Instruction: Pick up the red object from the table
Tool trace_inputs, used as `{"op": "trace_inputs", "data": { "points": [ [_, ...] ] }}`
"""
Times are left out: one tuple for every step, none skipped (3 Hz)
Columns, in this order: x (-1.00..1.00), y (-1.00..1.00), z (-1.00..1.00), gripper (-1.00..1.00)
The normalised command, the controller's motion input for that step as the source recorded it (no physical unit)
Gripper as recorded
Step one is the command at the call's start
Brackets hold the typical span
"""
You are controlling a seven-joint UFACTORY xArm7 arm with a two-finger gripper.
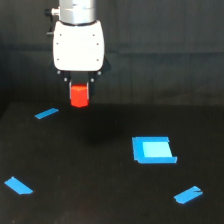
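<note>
Hand [79,89] grasps the red object [79,96], held clear above the black desk [100,200]. Blue square patch [153,150] lies well apart toward the exterior view's right, on the desk.

The arm is cut off by the top edge above the gripper [79,90] housing. The gripper's dark fingers stand against the black background but can still be made out. The red object's [79,96] upper part is hidden under the housing. The table's [90,170] edges are indistinct.
</note>
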Motion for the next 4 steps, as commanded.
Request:
{"op": "trace_inputs", "data": {
  "points": [
    [0.03, 0.03, -0.13, -1.0],
    [-0.08, 0.03, -0.15, -1.0],
    [0.06, 0.12, -0.05, -1.0],
    [0.05, 0.05, -0.04, -0.94]
  ]
}}
